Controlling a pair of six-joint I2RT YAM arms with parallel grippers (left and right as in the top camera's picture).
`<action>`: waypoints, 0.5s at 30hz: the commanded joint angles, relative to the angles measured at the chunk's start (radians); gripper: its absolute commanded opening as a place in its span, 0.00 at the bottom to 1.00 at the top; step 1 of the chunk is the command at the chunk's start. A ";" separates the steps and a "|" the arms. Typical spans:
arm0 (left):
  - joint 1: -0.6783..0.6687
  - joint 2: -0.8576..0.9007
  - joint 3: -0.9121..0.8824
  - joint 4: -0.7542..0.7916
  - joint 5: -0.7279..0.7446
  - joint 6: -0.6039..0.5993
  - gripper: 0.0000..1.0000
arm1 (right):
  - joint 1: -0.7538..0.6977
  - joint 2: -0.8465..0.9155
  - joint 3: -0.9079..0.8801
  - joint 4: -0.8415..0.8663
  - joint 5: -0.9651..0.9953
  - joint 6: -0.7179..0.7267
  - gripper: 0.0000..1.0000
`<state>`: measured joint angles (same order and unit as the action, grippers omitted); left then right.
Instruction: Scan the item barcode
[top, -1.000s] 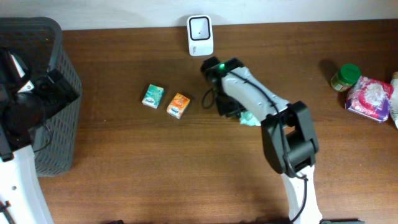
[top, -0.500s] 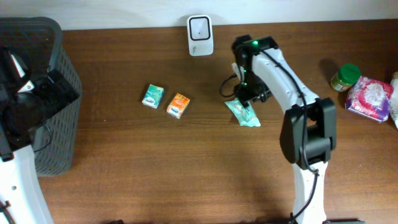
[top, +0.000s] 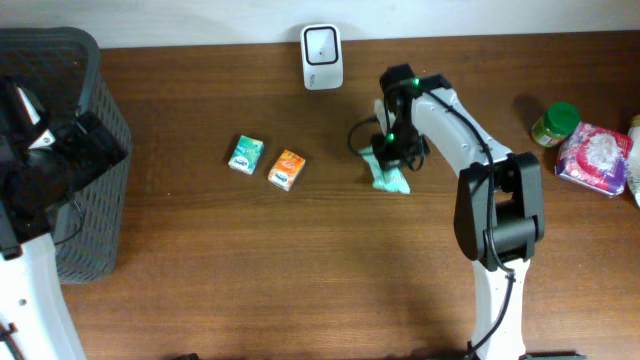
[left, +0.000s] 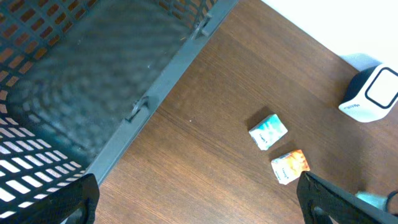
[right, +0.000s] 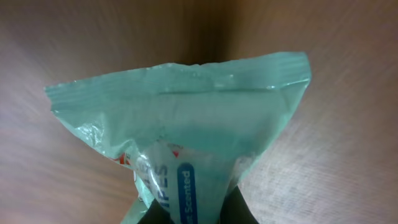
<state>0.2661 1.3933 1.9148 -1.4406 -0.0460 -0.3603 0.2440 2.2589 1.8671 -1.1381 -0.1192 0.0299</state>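
grip is the change: half a second ago the right end effector (top: 392, 150) stood spread over the pouch (top: 388, 177), and now its jaws are pressed together on the middle of it. a second ago the arm was further toward the two boxes (top: 266, 162), so it has swung across, settled and pinched. the pouch has also slid a little closer to the scanner (top: 322, 57) than it lay before.

that likely means pickup is done, or nearly so, and the carry to the scanner is what remains. whether the pouch has left the surface (top: 300, 270) cannot be told.

in the wrist view the pouch (right: 180, 124) fans out ahead of the right end effector (right: 193, 208), its sealed edge furthest away and its bunched middle caught between the jaws. no barcode shows there.

the pouch sits right of the scanner and nearer the front edge, not yet before its window. the left end effector (left: 199, 202) hangs spread, far left of the scanner, over the basket (left: 93, 81), holding nothing.
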 joint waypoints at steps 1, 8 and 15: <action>0.006 -0.001 0.001 0.002 -0.011 -0.006 0.99 | 0.007 -0.014 0.204 0.119 -0.013 0.201 0.04; 0.006 -0.001 0.001 0.002 -0.011 -0.006 0.99 | 0.066 0.040 0.224 0.840 -0.007 0.331 0.04; 0.006 -0.001 0.001 0.002 -0.011 -0.006 0.99 | 0.116 0.201 0.224 1.153 0.144 0.330 0.04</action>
<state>0.2661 1.3937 1.9148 -1.4384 -0.0463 -0.3603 0.3702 2.4264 2.0842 -0.0051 -0.0914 0.3557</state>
